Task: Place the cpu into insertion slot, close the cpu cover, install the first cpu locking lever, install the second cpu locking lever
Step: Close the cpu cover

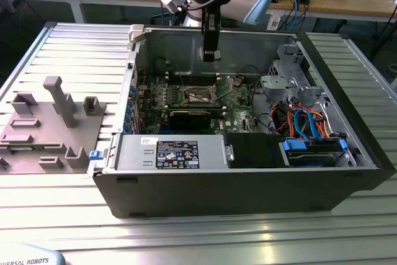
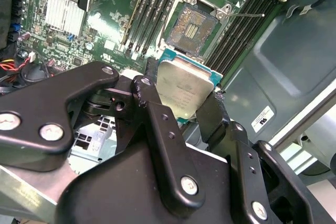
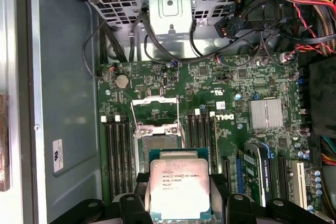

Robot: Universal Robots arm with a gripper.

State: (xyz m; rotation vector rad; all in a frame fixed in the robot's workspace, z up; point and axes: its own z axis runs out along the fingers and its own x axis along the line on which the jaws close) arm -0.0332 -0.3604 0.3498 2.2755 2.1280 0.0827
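Note:
My gripper [image 1: 209, 54] hangs inside the open computer case, above the green motherboard [image 1: 239, 105]. It is shut on the cpu [image 3: 178, 184], a flat square chip with a silver-grey top, also seen in the second wrist view [image 2: 184, 87] between the black fingers [image 2: 152, 100]. The insertion slot [image 3: 157, 142] lies open just beyond the chip, its contact field bare [image 2: 191, 27]. The cpu cover [image 3: 155, 109] stands swung up at the slot's far side. A thin wire lever [image 2: 247, 15] sticks out beside the slot. The chip is held apart from the slot, above it.
Long black memory slots [image 3: 116, 156] flank the socket. A ribbed heat sink [image 3: 265, 114], a metal drive cage [image 3: 168, 3] and bundled cables [image 1: 304, 119] crowd the case. The power supply [image 1: 177, 153] sits at the front. A grey parts fixture [image 1: 49, 122] lies on the exterior view's left.

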